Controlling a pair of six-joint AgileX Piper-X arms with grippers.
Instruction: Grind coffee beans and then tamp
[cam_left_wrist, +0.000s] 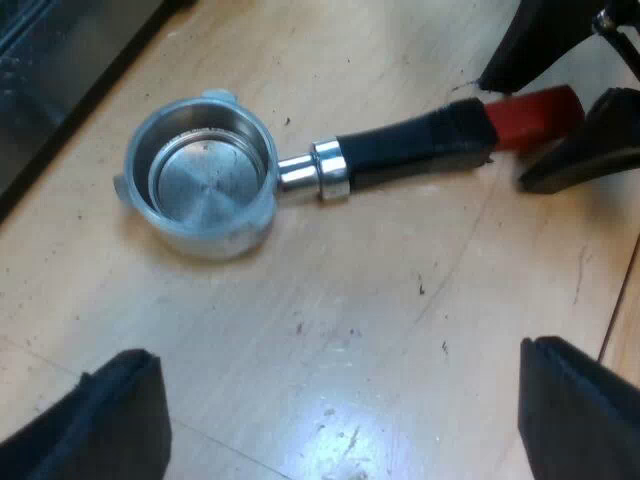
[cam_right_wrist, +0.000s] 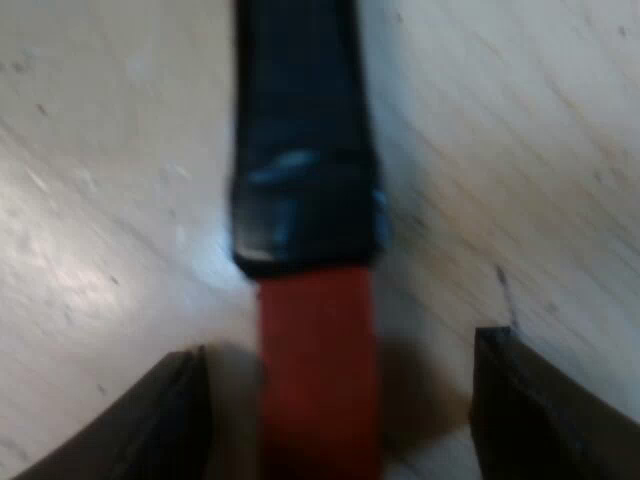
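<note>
Red handle end (cam_right_wrist: 318, 370) inside spread right end effector (cam_right_wrist: 340, 405), untouched.

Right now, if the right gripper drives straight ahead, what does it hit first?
Likely the holder's red handle end, between the right gripper's open fingers; table just beneath. Depth unclear.

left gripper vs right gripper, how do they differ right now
The left gripper hangs over the table, apart from the holder; the right gripper straddles the handle's red end. The left gripper has nothing in its gap; the right gripper has the red end in its gap, untouched. Both are open.
</note>
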